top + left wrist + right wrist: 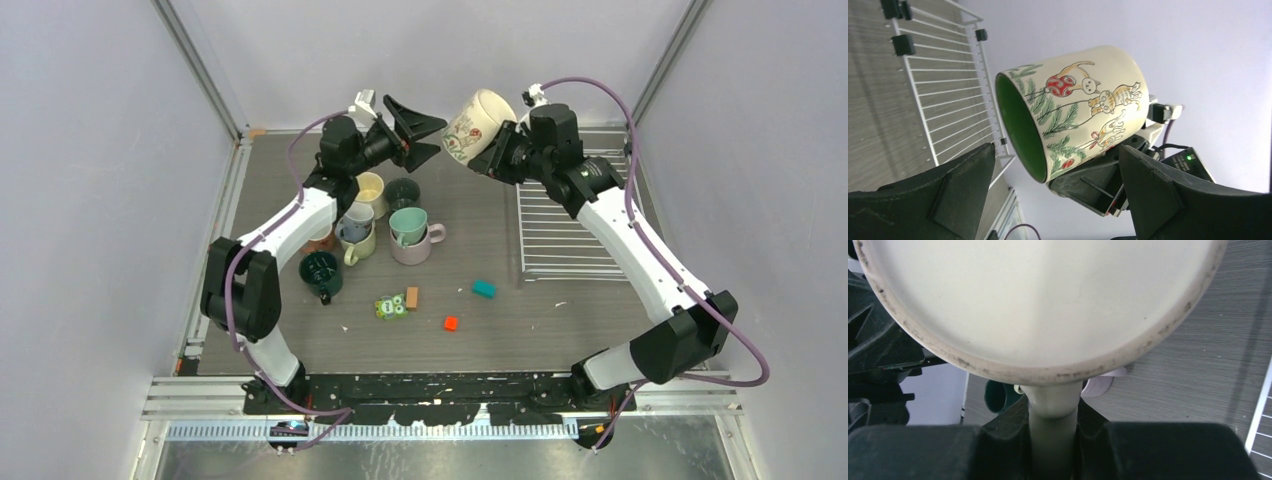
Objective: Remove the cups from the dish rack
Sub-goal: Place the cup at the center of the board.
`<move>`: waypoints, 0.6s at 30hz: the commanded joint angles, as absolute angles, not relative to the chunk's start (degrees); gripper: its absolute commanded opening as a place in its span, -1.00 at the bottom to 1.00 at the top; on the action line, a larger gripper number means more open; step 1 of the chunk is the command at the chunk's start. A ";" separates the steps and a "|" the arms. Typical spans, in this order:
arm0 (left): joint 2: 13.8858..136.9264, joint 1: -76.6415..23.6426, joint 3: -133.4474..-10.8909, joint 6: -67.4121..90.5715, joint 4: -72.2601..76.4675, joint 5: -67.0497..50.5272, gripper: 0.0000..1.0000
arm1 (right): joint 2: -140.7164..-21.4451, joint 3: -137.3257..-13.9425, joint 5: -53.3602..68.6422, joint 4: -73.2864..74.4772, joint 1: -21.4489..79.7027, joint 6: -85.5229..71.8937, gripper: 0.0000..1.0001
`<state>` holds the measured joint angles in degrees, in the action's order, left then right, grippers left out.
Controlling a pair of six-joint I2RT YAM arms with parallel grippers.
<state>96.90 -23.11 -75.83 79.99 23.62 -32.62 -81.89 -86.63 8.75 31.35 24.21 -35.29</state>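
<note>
A glazed cream mug (478,125), round-walled and painted with orange cats, red baubles and green pine sprigs, hangs in the air at about 12 o'clock over the table. It lies on its side, with its glossy green inside facing 9 o'clock. From the right wrist its flat unglazed base (1038,300) shows as a pale disc with a speckled, gritty rim. The right gripper (503,150) is nipped narrow on the mug's thin curved handle, one black finger pressed to either side of it. The left gripper (420,130) stands spread wide just beside the mug's mouth. Its two matt black wedge-shaped fingers (1153,195) are not touching the mug. At 3 o'clock lies the dish rack (570,230), a flat rectangle of thin white parallel wires with a low rim. At 9 o'clock is a huddle of other mugs (385,225), some nested: cream, dark green, light teal inside mauve-pink, grey-blue inside pale green, and a dark teal one (322,272) a little apart. Near 6 o'clock small blocks (451,323) lie scattered on the grey wood-grain table (480,350).
</note>
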 commanded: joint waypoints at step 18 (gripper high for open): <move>97.19 -22.76 -77.89 99.72 50.90 -34.74 0.15 | -83.76 -87.51 29.26 1.03 23.96 -51.01 -0.98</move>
